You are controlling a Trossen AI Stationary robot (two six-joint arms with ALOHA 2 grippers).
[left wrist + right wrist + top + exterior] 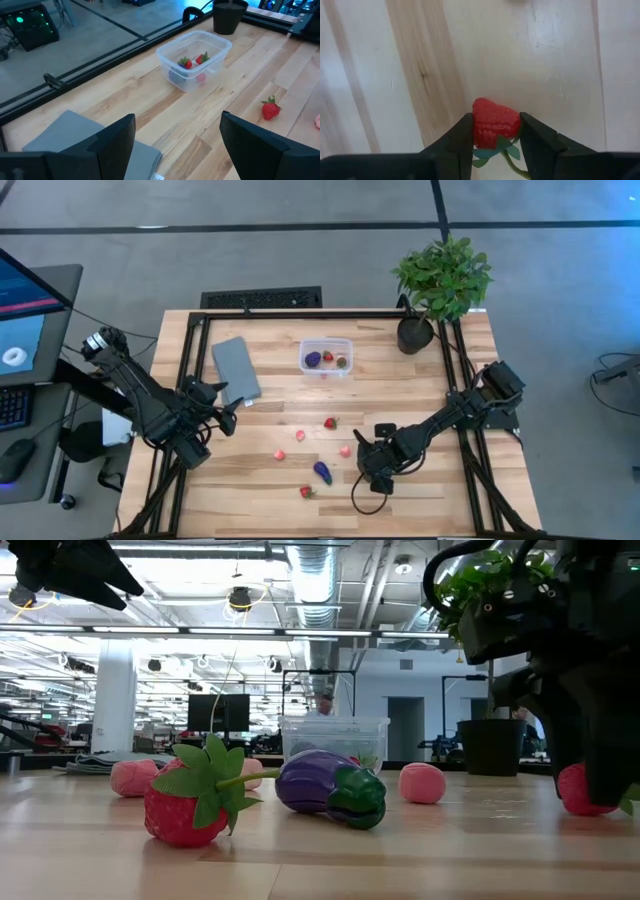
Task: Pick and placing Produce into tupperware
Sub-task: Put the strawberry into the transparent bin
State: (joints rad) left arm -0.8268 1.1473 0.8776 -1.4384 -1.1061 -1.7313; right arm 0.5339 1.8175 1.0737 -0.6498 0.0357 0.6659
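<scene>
My right gripper (495, 135) points down near the table's front, shut on a red strawberry (492, 122) with a green top; the low view shows it at the right (578, 790). Loose produce lies left of it: a purple eggplant (322, 472), a strawberry (307, 492), another strawberry (330, 422) and three pink pieces (279, 455). The clear tupperware (325, 358) stands toward the far edge with a purple piece and strawberries (192, 62) inside. My left gripper (177, 145) hovers open above the table's left part, next to the folded grey cloth. My right gripper pinches the strawberry's red body (476, 125) between its two fingers, one on each side. The fingers come from above, pointing down. The green top (492, 150) lies back between them. In the low view the strawberry sits down at the tabletop.
A folded grey cloth (236, 370) lies left of the tupperware. A potted green plant (440, 280) stands at the far right corner. Black frame rails (300, 314) run along the table's edges. Bare wood lies between the tupperware and the loose produce.
</scene>
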